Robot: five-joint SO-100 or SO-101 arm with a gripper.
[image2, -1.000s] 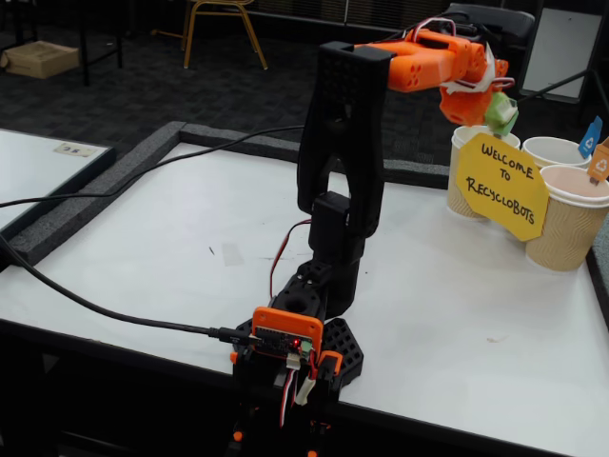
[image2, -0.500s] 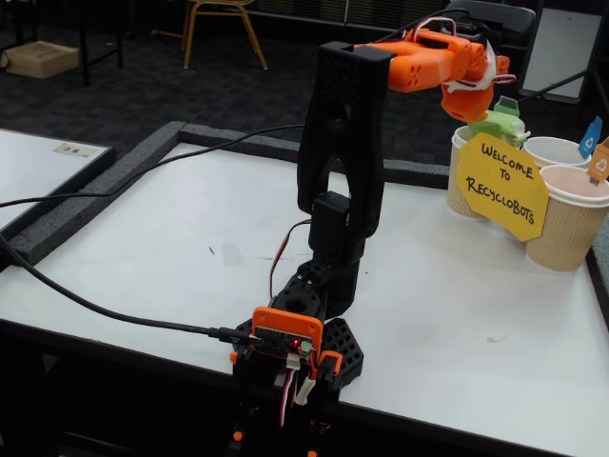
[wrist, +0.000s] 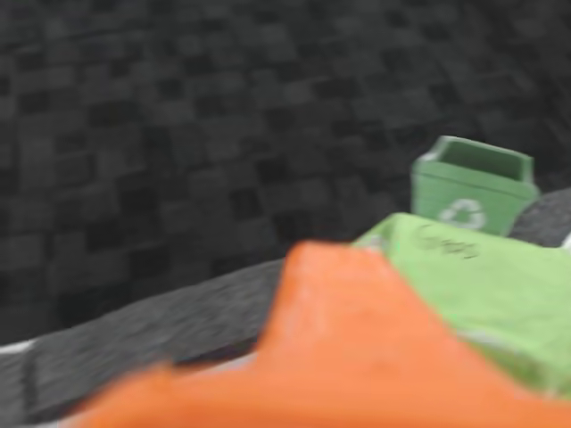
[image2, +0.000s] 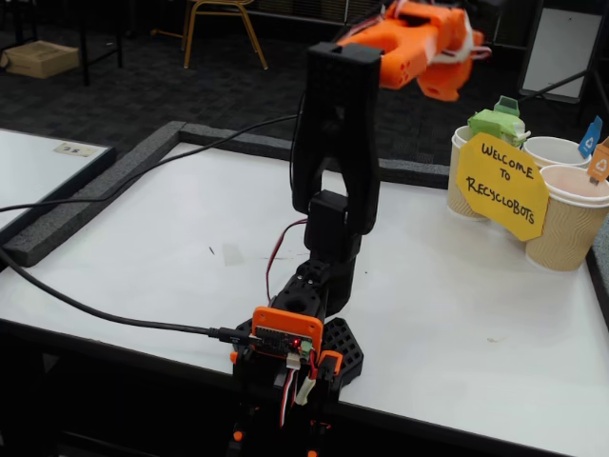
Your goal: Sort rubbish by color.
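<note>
Now the white desk [image2: 143, 238] is filling the fixed view's lower half, the black-and-orange arm [image2: 338, 143] rising at centre. Its claw [image2: 447, 81], at upper right, is hanging above the beige paper cups [image2: 561, 224]; whether it is spread, I cannot tell. The light green lump [image2: 495, 124] is sitting atop the rear cup, seemingly delivered. Next, I judge, comes fetching another lump. Both views are showing the green recycling tag [wrist: 473, 187].
</note>
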